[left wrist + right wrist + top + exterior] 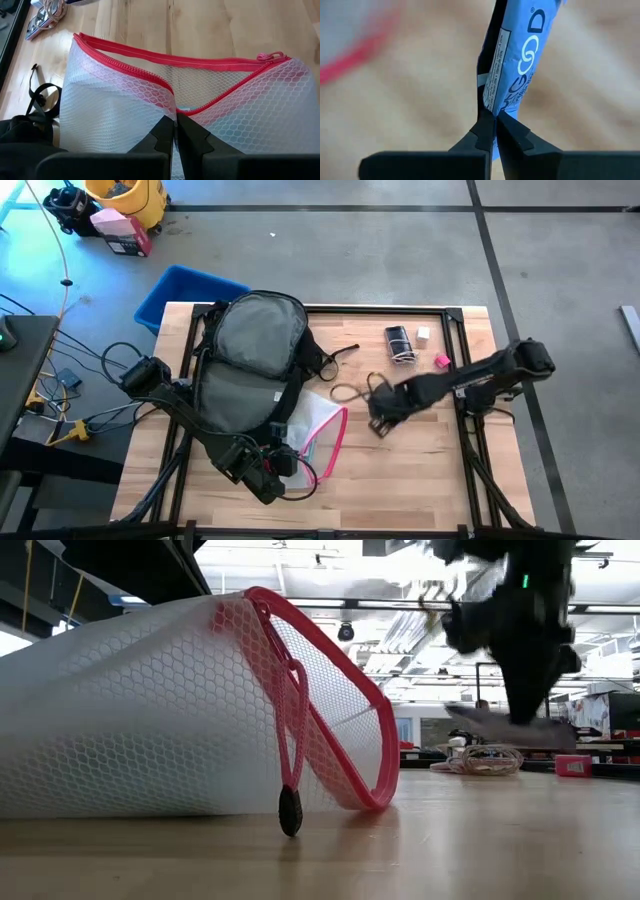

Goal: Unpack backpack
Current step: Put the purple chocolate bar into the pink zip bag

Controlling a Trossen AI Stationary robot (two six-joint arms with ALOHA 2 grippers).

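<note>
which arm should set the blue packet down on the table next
Right. The right gripper is already shut on the blue packet, above bare table. The left gripper is busy pinching the mesh pouch beside the backpack.

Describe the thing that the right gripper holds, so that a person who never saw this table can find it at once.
Start from the backpack lying on the left part of the wooden table, then look right, past the pink-edged mesh pouch, to the right gripper over the table's middle. Pinched between its shut fingers is a blue snack wrapper with white lettering, the only blue packet there.
</note>
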